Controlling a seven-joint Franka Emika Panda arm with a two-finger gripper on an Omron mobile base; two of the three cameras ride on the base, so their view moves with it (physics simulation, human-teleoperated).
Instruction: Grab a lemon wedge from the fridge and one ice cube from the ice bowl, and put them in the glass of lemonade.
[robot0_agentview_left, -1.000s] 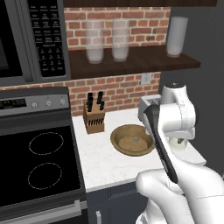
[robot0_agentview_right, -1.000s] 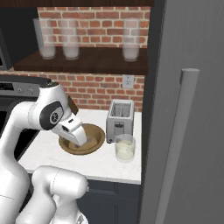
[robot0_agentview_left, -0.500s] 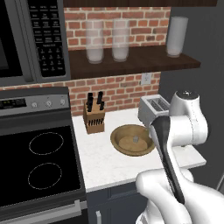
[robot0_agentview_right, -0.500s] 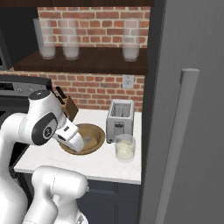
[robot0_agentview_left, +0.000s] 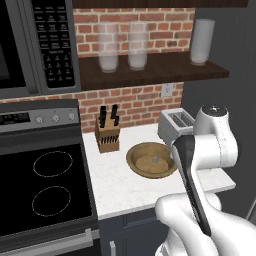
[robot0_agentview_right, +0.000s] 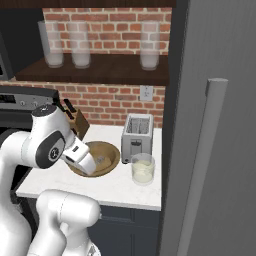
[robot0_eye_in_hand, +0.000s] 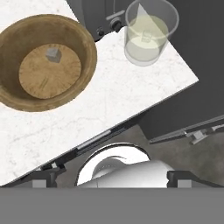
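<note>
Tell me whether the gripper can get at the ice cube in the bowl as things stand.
Probably yes. The ice cube lies alone in the open ice bowl, nothing over it, and the hand view looks down on it from above. The toaster and glass of lemonade stand off to one side.

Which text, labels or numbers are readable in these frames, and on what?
None legible.
Microwave keypad: rows of pale marks, too blurred to read.
Stove control panel: a small display and knobs, its marks too small to read.
Toaster, glass of lemonade, ice bowl: no markings.
</note>
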